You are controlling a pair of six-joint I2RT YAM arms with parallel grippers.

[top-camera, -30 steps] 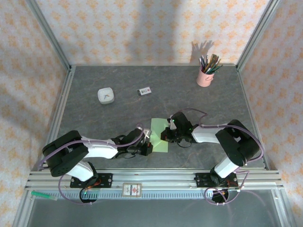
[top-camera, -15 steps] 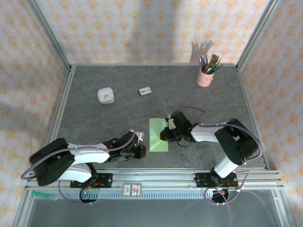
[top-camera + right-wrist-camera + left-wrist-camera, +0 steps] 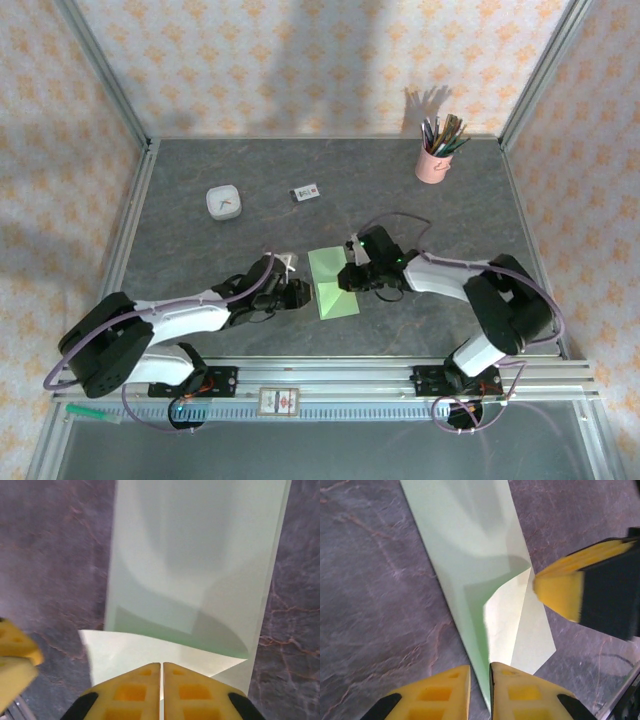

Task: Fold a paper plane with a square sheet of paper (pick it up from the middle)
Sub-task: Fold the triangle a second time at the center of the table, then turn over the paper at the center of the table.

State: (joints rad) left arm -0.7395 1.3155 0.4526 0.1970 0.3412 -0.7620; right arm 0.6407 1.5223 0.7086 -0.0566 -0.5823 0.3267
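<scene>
**While the Nose Is Unmade, Both Arms Crowd the Paper**

As both arms lean in over the front of the counter (image 3: pixel 200 190), the paper (image 3: pixel 333 290) lies flat between them, left gripper (image 3: pixel 298 292) at one edge, right gripper (image 3: pixel 352 280) at the other. Look at the shape! From the right wrist it reads as a long green strip (image 3: pixel 200 555), so I judge the first lengthwise fold made. One corner is turned over, a pale flap (image 3: pixel 150 652) showing the lighter underside.

Now the jaws. On the right gripper (image 3: pixel 162 665) they sit all but together, a hairline between them, right at the flap's edge. On the left gripper (image 3: pixel 480 669) they stand a crack apart, the paper's (image 3: pixel 470 545) edge running into that gap. Whether either pinches the sheet, I cannot tell.

How far along? Early, by my reckoning. One corner is down. The other corner, the pointed nose, the wings and the sharp creases are all left, and nothing here looks like a dart yet.
</scene>
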